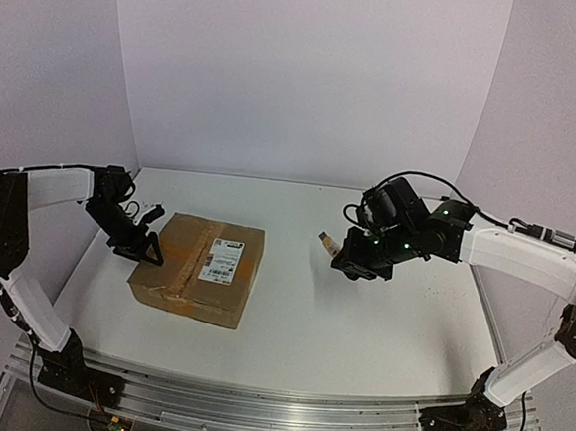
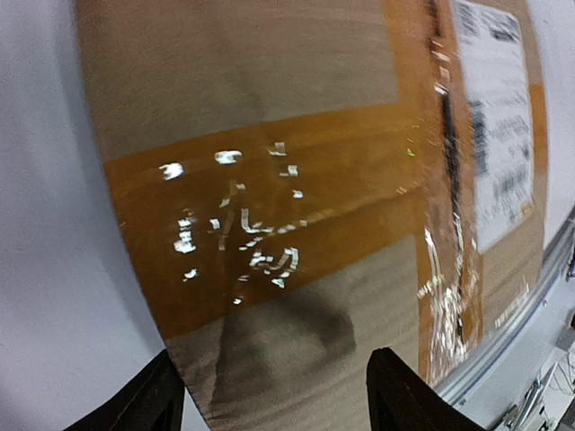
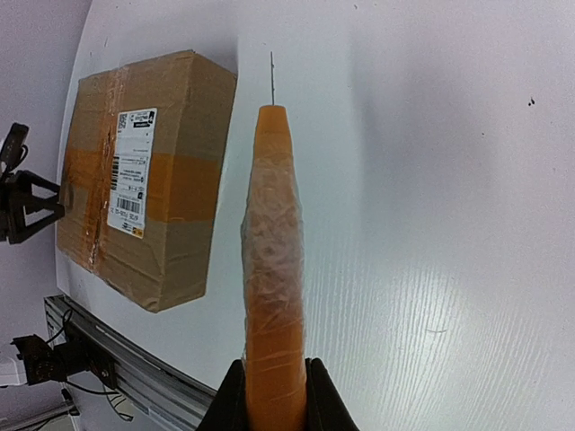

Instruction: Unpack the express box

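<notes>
Table (image 1: 359,326) bare between express box (image 1: 199,268) and right tool's (image 1: 348,257) knife (image 1: 329,244); left tool (image 1: 144,249) crowds box's left edge.

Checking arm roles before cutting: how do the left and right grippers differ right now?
The left gripper is open and empty, at the left edge of the express box. The right gripper is clamped on an orange tool, clear of the box. Both have black fingers.

The white table (image 1: 359,321), faintly wood-grained, carries one thing directly: the express box (image 1: 199,268), lying flat on the left half with its label side up.
</notes>
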### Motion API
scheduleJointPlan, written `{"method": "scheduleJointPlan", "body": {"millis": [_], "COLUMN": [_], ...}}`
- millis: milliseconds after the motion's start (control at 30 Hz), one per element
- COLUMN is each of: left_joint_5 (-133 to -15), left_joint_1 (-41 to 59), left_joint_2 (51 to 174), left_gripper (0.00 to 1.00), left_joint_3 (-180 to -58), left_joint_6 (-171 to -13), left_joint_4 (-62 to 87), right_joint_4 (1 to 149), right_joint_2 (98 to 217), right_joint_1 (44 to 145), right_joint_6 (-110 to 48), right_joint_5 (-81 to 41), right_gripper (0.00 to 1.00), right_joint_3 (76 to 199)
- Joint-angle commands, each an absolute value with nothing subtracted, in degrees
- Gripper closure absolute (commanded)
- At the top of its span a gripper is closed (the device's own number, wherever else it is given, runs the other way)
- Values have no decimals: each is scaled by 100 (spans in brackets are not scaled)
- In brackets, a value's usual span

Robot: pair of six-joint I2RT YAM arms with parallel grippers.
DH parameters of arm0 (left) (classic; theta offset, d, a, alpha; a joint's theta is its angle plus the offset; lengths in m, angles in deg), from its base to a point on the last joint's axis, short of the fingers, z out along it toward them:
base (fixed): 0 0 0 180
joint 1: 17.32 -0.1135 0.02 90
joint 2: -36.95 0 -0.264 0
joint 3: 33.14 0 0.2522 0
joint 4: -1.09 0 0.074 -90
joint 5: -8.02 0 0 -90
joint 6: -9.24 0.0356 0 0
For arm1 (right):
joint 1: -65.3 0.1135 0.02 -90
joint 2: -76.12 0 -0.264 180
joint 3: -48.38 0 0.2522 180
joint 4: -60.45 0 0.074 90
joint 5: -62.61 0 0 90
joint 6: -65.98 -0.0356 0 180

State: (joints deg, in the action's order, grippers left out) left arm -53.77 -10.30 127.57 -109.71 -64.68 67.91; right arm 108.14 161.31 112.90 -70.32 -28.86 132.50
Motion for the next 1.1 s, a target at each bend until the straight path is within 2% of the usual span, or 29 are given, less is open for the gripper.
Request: {"method": "scheduleJointPlan", "body": {"millis": [0, 100, 200, 333, 400, 467, 567, 833, 1067], "left_joint_5": [-4030, -3812, -4751, -6381, -6805, -6459, -5507, -4687, -5294], "left_joint_1": [-502, -339, -410, -653, -671, -670, -665, -549, 352], "left_joint_2": [11988, 11826, 11758, 11544, 11220, 10940, 10796, 11174, 11524], "left_gripper": [23, 23, 28, 29, 19, 8, 1, 0, 0], "left_joint_3": [-11155, -11433, -11575, -10913, -10196, -9732, -9510, -8907, -8838], "left_joint_6": [-4719, -3030, -1988, -621, 125, 894, 1858, 4402, 4420], "left_joint_4": [7563, 8520, 8555, 6901, 5181, 3969, 3448, 3094, 3261], "right_joint_4": [10942, 10954, 10955, 10954, 10942, 10938, 10902, 10758, 10713], "right_joint_2": [16125, 16104, 16078, 16022, 15990, 15995, 15955, 15868, 15880], "right_joint_1": [11270, 11273, 11268, 11268, 11269, 11270, 11269, 11269, 11270], "right_joint_6": [-6838, -6892, -6994, -7017, -7041, -7052, -7094, -7148, -7155], "right_joint_5": [-2728, -2581, -2537, -2525, -2519, -2446, -2362, -2288, -2268], "right_gripper": [100, 100, 100, 100, 100, 100, 100, 100, 100], "right_joint_3": [13466, 13381, 13283, 13208, 13145, 13083, 12937, 12691, 12658]}}
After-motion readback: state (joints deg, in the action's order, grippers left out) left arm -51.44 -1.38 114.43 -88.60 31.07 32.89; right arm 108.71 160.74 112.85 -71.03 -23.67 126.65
